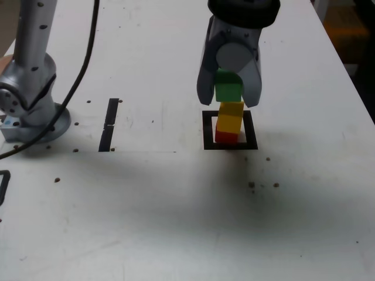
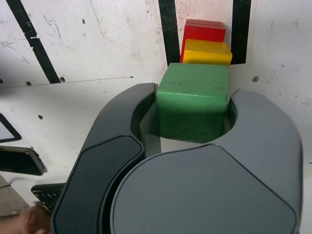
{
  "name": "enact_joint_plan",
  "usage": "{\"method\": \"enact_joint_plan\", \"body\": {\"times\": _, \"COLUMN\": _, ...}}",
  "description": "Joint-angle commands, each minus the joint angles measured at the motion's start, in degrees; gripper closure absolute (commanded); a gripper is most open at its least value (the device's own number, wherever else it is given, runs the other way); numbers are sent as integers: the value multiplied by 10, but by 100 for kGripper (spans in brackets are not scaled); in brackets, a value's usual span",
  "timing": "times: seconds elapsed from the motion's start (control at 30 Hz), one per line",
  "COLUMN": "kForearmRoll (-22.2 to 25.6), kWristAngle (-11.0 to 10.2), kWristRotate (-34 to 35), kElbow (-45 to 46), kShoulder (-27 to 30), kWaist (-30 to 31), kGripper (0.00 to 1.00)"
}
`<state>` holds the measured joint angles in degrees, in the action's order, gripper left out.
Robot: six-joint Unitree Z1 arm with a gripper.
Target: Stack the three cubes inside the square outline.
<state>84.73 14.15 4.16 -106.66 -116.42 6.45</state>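
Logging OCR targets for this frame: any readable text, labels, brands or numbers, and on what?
None readable in either view.
Green cube, yellow cube, red cube: plain faces, no markings.
Pincer: no visible logo or label.
Square outline and black tape strip: bare tape, no lettering.
Arm base: no legible label.

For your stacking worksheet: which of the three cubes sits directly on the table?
The red cube, at the bottom inside the square outline. The yellow cube rests on it, and the green cube is on top, between the jaws.
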Motion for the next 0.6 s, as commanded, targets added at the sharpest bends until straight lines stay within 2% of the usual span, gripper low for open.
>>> {"method": "enact_joint_plan", "body": {"times": 0.0, "kForearmRoll": -3, "kWristAngle": 0, "kWristRotate": -1, "kElbow": 5, "kShoulder": -7, "kWaist": 1, "kGripper": 80}}
{"method": "enact_joint_plan", "body": {"times": 0.37, "kForearmRoll": -18, "kWristAngle": 0, "kWristRotate": -5, "kElbow": 16, "kShoulder": -14, "kWaist": 1, "kGripper": 78}}
{"method": "enact_joint_plan", "body": {"times": 0.57, "kForearmRoll": -19, "kWristAngle": -3, "kWristRotate": -6, "kElbow": 16, "kShoulder": -14, "kWaist": 1, "kGripper": 71}}
